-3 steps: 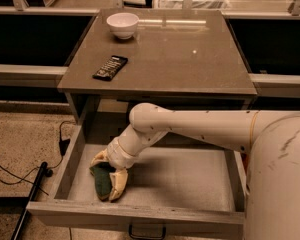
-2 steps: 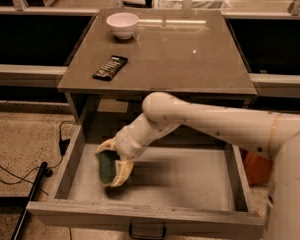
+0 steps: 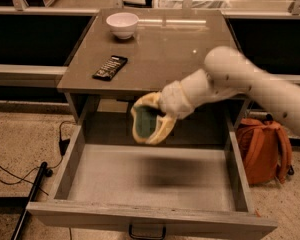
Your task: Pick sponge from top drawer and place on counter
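The glossy grey-brown surface point(image 3: 175, 49) sits above the open top drawer point(image 3: 140, 219). Over the drawer's floor, toward its back, the hand point(image 3: 148, 125) hangs clamped on the sponge point(image 3: 144, 120). It looks light, soft, squashy; gripping across its broad faces seems safest.

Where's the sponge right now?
In the camera view the sponge is gripped in the hand, left of centre. It is in the air above the floor of the open drawer, just below the front edge of the counter.
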Tool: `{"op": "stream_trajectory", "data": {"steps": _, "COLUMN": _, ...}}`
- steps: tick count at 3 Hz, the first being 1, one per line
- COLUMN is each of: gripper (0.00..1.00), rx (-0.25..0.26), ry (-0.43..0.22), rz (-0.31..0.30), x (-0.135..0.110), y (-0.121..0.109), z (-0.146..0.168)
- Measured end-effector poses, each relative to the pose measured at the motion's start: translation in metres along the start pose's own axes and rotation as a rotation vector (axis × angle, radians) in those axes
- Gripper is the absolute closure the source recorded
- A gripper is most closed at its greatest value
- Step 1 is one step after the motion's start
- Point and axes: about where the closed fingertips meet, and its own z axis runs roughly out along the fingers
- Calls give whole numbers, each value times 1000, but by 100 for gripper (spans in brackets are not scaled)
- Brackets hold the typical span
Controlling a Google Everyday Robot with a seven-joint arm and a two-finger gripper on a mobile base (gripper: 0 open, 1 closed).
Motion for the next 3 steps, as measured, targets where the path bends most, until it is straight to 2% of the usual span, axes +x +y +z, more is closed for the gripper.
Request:
{"op": "stream_trajectory", "data": {"steps": 1, "gripper": 100, "rx": 51, "ry": 61, "rz": -13, "x": -11, "y": -25, "z": -60}}
{"op": "stream_trajectory", "data": {"steps": 2, "gripper": 100, "rx": 96, "ry": 122, "rz": 13, "x": -22, "y": -57, "z": -110}}
{"op": "stream_trajectory", "data": {"steps": 3, "gripper": 82, "rx": 147, "ry": 128, "rz": 154, "x": -8, "y": -101, "z": -130}}
